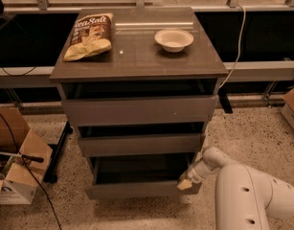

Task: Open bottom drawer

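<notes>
Camera view: speckled terrazzo floor, dim room, metal rail across the back at 12 o'clock. Grey-brown cabinet at centre. On its top, chip bag at 10 o'clock and white bowl at 1 o'clock. Bottom drawer at 6 o'clock, partly open, grey inside showing. Gripper at 5 o'clock, against the right end of the drawer front; grip state: can't tell. White arm fills 5 o'clock. Cardboard box at 8 o'clock, white cable hanging at 2 o'clock.

"Sea Salt" on chip bag (smaller print unreadable), gripper by bottom drawer
</notes>
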Motion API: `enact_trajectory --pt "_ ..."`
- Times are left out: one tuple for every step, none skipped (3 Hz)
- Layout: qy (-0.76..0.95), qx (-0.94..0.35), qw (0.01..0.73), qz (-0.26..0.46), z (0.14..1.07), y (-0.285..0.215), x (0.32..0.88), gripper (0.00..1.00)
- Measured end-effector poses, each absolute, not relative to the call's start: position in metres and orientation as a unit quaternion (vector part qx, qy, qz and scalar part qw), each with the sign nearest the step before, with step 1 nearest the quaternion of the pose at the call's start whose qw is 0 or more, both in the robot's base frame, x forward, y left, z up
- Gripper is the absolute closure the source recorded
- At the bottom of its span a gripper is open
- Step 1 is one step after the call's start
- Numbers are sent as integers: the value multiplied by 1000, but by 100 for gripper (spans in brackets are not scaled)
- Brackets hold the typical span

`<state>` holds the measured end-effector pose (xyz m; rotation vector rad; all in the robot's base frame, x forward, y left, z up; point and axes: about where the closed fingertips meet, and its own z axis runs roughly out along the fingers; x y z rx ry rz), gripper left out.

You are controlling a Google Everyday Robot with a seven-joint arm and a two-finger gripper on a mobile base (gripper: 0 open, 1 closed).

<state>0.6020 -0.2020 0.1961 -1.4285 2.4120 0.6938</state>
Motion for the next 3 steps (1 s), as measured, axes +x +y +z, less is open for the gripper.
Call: enact_trajectory --pt "829 -491 126 238 197 -202 602 4" --pt "829 -491 126 238 197 -202 602 0" --pt "847 -454 95 261 176 -215 569 4"
